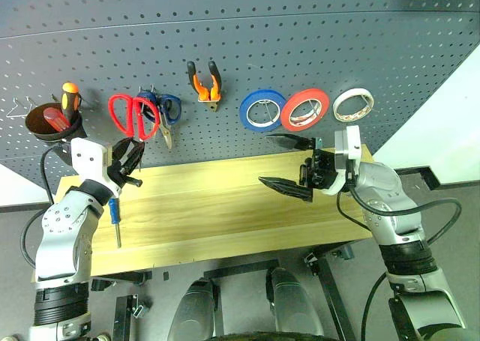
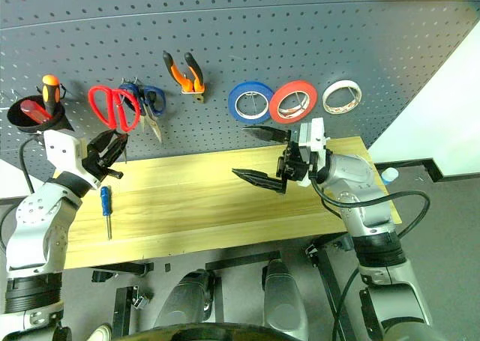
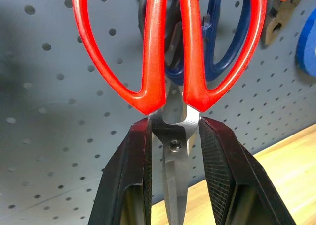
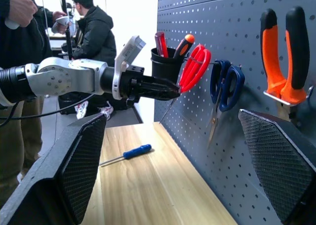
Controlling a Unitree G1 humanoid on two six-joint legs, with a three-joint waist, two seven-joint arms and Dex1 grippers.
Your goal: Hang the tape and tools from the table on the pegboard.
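Note:
The red-handled scissors (image 1: 133, 116) hang blades down on the pegboard (image 1: 300, 41), to the left of the orange-and-black pliers (image 1: 204, 82). My left gripper (image 1: 135, 151) sits just under the red loops, one finger on each side of the scissors' pivot (image 3: 175, 146). It is slightly open, with thin gaps beside the blade. The cream-white tape (image 1: 353, 105) hangs at the far right of the row. The blue-ended screwdriver (image 1: 114, 210) lies on the table (image 1: 210, 198) below my left gripper. My right gripper (image 1: 266, 159) hovers wide open and empty over the table's right half, pointing left.
Dark blue scissors (image 1: 169, 109) hang behind the red pair. A blue roll (image 1: 262, 110) and a red roll (image 1: 305, 109) hang left of the cream tape. A black cup (image 1: 49, 124) at the far left holds orange and red screwdrivers. People (image 4: 94, 27) stand beyond the table's left end.

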